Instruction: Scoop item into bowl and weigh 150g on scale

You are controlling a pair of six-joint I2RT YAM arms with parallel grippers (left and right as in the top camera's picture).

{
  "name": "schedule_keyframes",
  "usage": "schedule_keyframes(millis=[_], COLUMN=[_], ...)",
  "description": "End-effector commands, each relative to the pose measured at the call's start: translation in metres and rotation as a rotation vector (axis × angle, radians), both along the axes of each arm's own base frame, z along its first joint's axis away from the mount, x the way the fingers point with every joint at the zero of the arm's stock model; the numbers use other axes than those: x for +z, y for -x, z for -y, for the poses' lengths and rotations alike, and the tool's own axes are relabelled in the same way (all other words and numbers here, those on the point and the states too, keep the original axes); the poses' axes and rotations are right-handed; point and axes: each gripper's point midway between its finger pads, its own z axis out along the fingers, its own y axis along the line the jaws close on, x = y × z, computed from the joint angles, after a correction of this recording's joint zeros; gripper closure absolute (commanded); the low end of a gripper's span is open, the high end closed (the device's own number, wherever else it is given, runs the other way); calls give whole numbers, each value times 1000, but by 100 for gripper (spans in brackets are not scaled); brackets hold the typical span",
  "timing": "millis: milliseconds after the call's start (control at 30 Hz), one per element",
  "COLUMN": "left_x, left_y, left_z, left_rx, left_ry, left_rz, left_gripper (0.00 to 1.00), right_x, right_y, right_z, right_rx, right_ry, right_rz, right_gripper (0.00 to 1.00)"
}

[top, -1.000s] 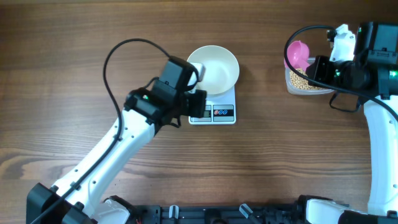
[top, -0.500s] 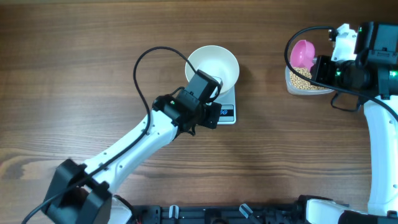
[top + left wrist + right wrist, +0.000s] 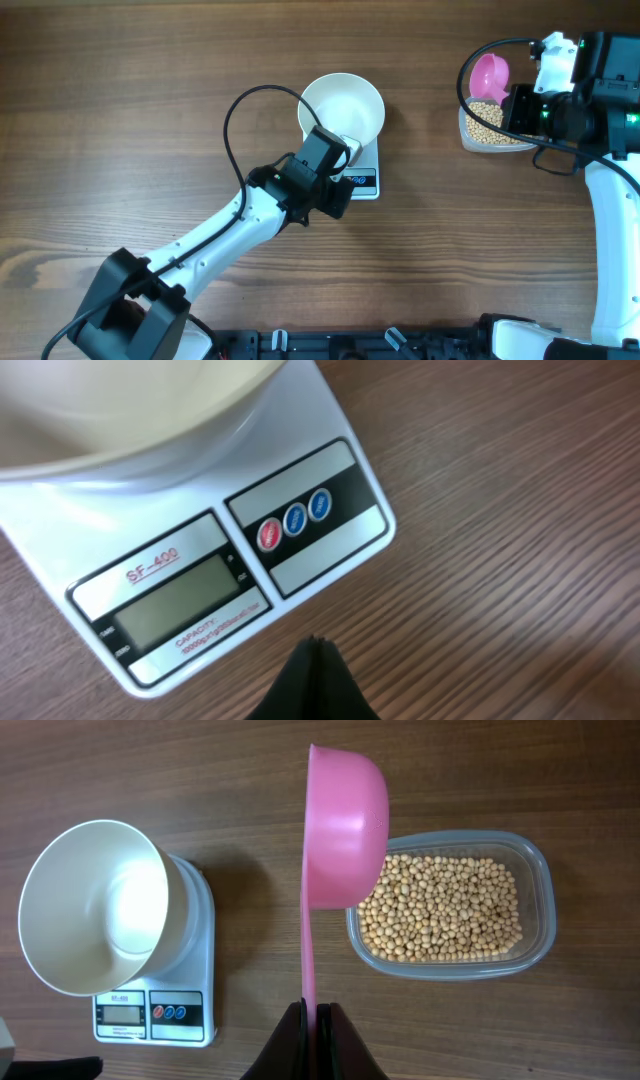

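Overhead: the bowl is sitting on the scale, overhanging its 12 o'clock end, and nothing is lying in it. The left gripper, pressed together and pinching nothing, is hanging over the scale's 6 o'clock edge. Far out at 3 o'clock, the tub is holding all the beans. The right gripper is pinching the scoop above the tub's 12 o'clock rim.

Left wrist: the closed tips are hovering just off the scale, at 4 o'clock from the display, which is showing blank. The buttons are lying at 1 o'clock from the tips. A press landing off the right button, or shoving the scale, is probably the main risk: the bowl could be shifting, or beans could be going in before zeroing, spoiling the reading.

Right wrist: the fingers are clamping the handle of the scoop, which is standing on edge, so its inside is hidden. The beans are filling the tub in a shallow layer at 3 o'clock. The bowl and scale are waiting at 9 o'clock. Carrying a tilted load that far across bare table is inviting spills.
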Motion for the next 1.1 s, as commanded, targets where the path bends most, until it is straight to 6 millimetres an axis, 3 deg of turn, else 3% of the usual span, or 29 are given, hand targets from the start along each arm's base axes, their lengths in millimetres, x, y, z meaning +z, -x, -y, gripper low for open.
schedule_keyframes(millis=[0,167,300,800,1067], left_x=[-5,31,52,0,-4], left_y=[0,13,9,-13,-3], left_z=[-17,-10,-15,-3,9], left_rx=[8,-121,-123,-65,-95], left_ry=[-53,91,170,198,195], left_rz=[-5,-5,20,0,-15], left_gripper=[96,96,96,96,96], right_x=[4,4,3,3,2], right_y=[1,1,1,2,4], right_z=[2,2,2,2,2], right_rx=[7,6,5,-15,-15], right_ry=[24,23,22,6,5], right_rz=[17,17,15,6,-1], right_gripper=[96,96,96,96,96])
